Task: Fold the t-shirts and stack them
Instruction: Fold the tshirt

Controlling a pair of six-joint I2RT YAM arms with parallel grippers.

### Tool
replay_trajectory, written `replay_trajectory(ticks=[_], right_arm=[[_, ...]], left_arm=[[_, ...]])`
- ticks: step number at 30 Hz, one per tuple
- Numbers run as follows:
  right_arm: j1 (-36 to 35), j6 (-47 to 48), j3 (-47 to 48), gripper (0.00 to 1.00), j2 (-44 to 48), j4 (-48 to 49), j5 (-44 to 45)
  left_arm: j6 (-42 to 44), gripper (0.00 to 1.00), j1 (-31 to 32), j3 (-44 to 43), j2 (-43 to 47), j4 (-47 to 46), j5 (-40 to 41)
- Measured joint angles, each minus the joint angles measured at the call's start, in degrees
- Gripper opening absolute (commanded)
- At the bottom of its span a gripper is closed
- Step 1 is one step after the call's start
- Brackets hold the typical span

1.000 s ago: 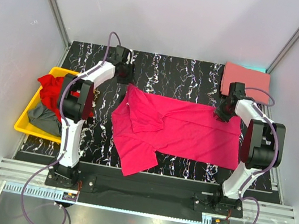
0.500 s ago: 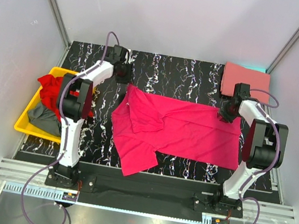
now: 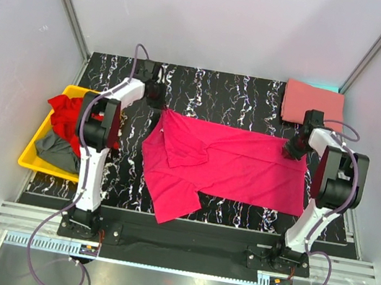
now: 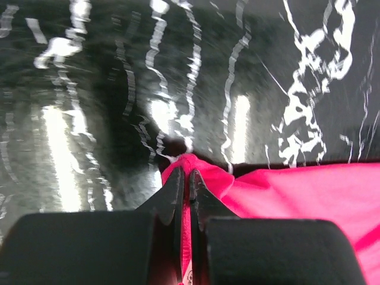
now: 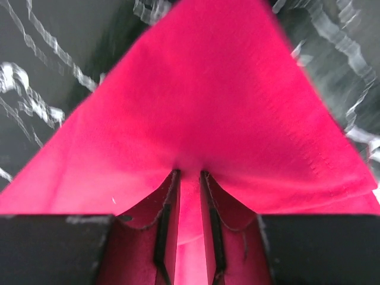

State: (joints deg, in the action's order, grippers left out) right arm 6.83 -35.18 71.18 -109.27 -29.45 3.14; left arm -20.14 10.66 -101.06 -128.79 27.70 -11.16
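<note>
A magenta t-shirt (image 3: 230,165) lies spread across the black marbled table, one sleeve folded over at its left. My left gripper (image 3: 161,105) is at the shirt's far left corner. In the left wrist view that gripper (image 4: 189,174) is shut on a pinch of the magenta cloth (image 4: 297,193). My right gripper (image 3: 292,150) is at the far right corner. Its jaws (image 5: 190,173) stand narrow over the magenta t-shirt (image 5: 214,101), with no fold pinched between them. A folded salmon t-shirt (image 3: 313,103) lies at the back right corner. Red (image 3: 65,116) and grey (image 3: 56,148) t-shirts sit crumpled in the bin.
The yellow bin (image 3: 30,154) stands at the table's left edge, beside my left arm. Bare marbled table (image 3: 228,94) runs along the back behind the magenta shirt. White walls close in the left, back and right sides.
The left gripper has closed on the shirt's far left corner. The right gripper has moved right and slightly toward the front.
</note>
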Motion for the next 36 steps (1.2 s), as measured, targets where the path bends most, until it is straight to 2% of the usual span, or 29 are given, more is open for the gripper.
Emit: replay_trajectory(ticks=[6, 12, 14, 19, 23, 26, 30, 36], right_arm=[[3.43, -1.09, 1.31, 0.25, -1.46, 2.03, -1.4], [4.26, -1.49, 2.23, 0.26, -2.19, 2.64, -1.6], [4.28, -1.49, 2.49, 0.26, -2.4, 3.02, -1.7], [4.5, -1.29, 2.56, 0.28, -2.69, 4.76, -3.41], [4.61, -0.96, 4.15, 0.32, -2.84, 2.84, -4.24], [4.66, -0.79, 6.97, 0.36, -2.58, -0.24, -4.0], [4.7, -0.83, 8.96, 0.36, 1.09, -4.57, -3.69], [4.79, -3.1, 5.46, 0.33, 11.15, -8.37, -4.81]], left_arm=[[-5.25, 0.0, -2.38, -1.29, -1.4, 0.04, 0.13], [-7.67, 0.0, -2.16, -5.79, -3.98, 1.9, 1.44], [-7.91, 0.05, -2.12, -6.78, -4.66, 1.95, 1.14], [-7.89, 0.4, -2.21, -7.02, -4.81, 1.9, 0.2], [-8.22, 0.47, -2.43, -7.02, -3.85, 3.13, 0.87], [-8.26, 0.48, -2.54, -7.04, -0.57, 5.9, 3.52], [-8.2, 0.48, -2.23, -5.42, 7.89, 7.32, 6.91], [-8.39, 0.49, 0.98, 4.9, 24.33, 6.95, 8.7]])
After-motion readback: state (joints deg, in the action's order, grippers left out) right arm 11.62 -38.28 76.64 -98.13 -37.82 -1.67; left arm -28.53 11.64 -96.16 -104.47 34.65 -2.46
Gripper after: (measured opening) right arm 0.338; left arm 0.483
